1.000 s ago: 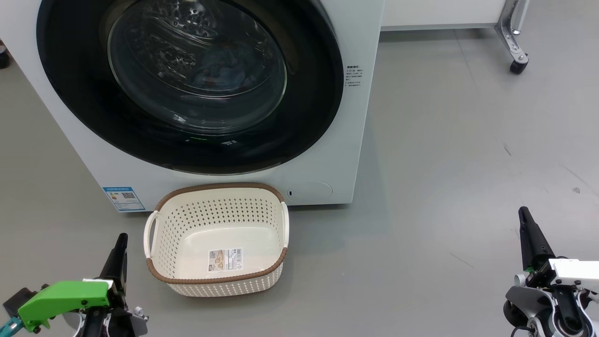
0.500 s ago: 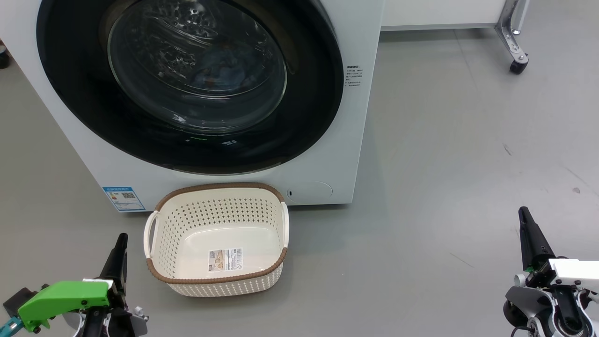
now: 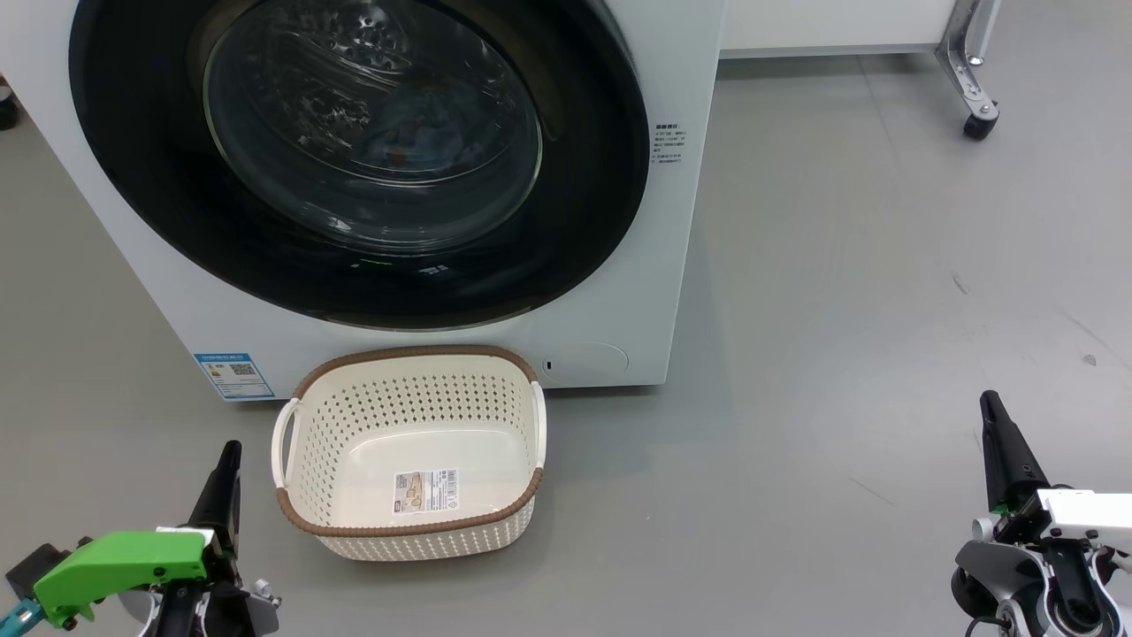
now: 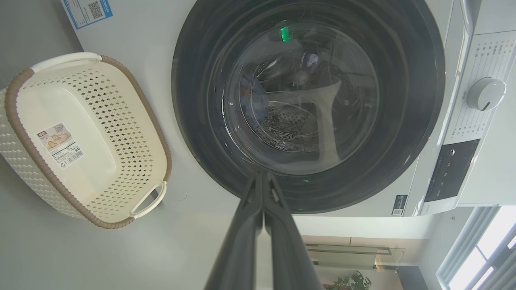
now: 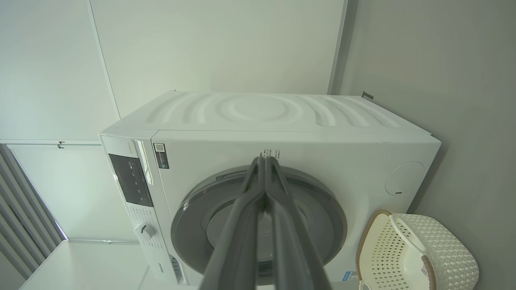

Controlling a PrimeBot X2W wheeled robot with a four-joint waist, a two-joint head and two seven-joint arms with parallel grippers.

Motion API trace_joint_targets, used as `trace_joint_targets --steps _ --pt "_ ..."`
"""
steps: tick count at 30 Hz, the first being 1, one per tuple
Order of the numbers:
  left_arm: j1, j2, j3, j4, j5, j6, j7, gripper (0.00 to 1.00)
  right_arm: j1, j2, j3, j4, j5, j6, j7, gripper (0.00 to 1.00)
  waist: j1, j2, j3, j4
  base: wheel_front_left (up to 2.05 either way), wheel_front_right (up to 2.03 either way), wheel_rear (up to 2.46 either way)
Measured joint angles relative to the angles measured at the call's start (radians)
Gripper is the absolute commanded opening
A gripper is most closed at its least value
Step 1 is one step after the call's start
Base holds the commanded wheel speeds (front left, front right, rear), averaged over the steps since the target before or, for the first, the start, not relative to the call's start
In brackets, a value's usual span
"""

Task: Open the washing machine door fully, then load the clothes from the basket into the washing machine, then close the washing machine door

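The white washing machine [image 3: 676,265] stands before me with its black-rimmed round door [image 3: 133,195] closed flat against the front. Through the glass bowl, light-blue clothes [image 3: 424,133] lie inside the drum. The cream perforated basket [image 3: 407,354] sits on the floor just below the door, and I see nothing in it but its label sticker. My left gripper [image 3: 230,451] is shut, low at the basket's left side, apart from it. My right gripper [image 3: 989,405] is shut, far to the right over bare floor. The left wrist view faces the door [image 4: 201,133] past shut fingers [image 4: 278,225].
A blue label [image 3: 233,375] marks the machine's lower left corner. A metal leg on a caster [image 3: 977,115] stands at the far right by a white cabinet base. The control panel and dial [image 4: 485,93] run along the machine's top. Grey floor lies to the right.
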Motion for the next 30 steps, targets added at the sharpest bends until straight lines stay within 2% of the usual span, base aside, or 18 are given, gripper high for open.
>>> trace_joint_targets --steps 30 --pt "0.0 0.0 0.0 0.0 0.0 0.0 0.0 0.0 0.0 0.0 -0.001 0.0 0.0 0.0 0.0 0.0 0.0 0.0 0.0 0.0 0.0 0.0 0.0"
